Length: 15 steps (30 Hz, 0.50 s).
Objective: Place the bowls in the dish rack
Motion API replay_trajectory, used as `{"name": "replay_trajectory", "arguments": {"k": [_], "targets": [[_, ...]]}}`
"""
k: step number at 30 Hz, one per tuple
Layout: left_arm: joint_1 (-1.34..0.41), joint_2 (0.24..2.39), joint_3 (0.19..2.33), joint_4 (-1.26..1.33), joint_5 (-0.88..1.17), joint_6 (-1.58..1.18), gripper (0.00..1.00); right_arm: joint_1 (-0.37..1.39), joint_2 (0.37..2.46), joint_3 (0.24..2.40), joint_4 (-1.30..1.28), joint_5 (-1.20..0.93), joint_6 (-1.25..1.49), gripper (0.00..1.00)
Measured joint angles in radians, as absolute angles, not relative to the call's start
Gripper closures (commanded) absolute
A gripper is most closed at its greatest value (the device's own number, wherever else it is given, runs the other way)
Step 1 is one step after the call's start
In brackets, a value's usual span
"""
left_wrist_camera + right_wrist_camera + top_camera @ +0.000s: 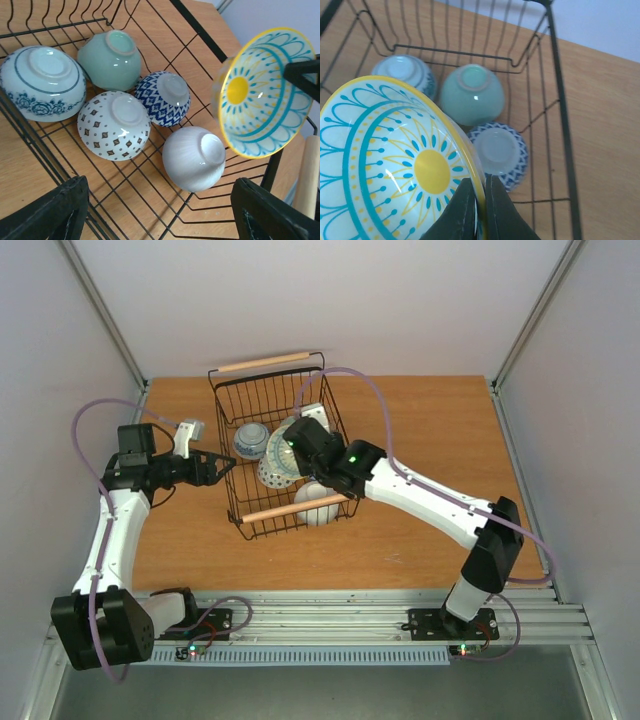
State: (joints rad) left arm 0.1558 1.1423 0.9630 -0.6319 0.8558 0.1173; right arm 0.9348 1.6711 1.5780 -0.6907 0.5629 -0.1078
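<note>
We see a black wire dish rack (222,430) standing on a wooden table (430,420), with two robot arms reaching toward it. Five bowls sit upside down on the rack's floor: a blue-flowered bowl (42,82), a mint green bowl (111,59), a blue lattice bowl (164,97), a brown-diamond bowl (114,125) and a plain white bowl (195,157). The right gripper (479,189) is above the rack, its jaws pinched tight on the rim of a yellow and teal bowl (395,160). That bowl is tipped on edge above the others, close to the rack's near wooden handle (295,507); we cannot tell whether it touches anything below. The left gripper (222,468) hangs just beside the rack's left wall, jaws spread wide, holding nothing.
</note>
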Motion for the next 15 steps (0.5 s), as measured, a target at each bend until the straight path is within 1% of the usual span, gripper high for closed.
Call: {"name": "replay_trajectory", "arguments": {"k": [9,14,15], "targets": [[0.156,1.136,0.963,-0.636,0.918,0.135,0.23,1.001,1.796,1.718,-0.68,0.523,-0.154,0.99],[0.156,1.136,0.963,-0.638,0.928,0.14,0.23,1.034,1.831,1.749,-0.675,0.504,-0.18,0.99],[0.156,1.135,0.963,-0.638,0.928,0.14,0.25,1.042,1.832,1.752,-0.672,0.498,-0.186,0.99]]}}
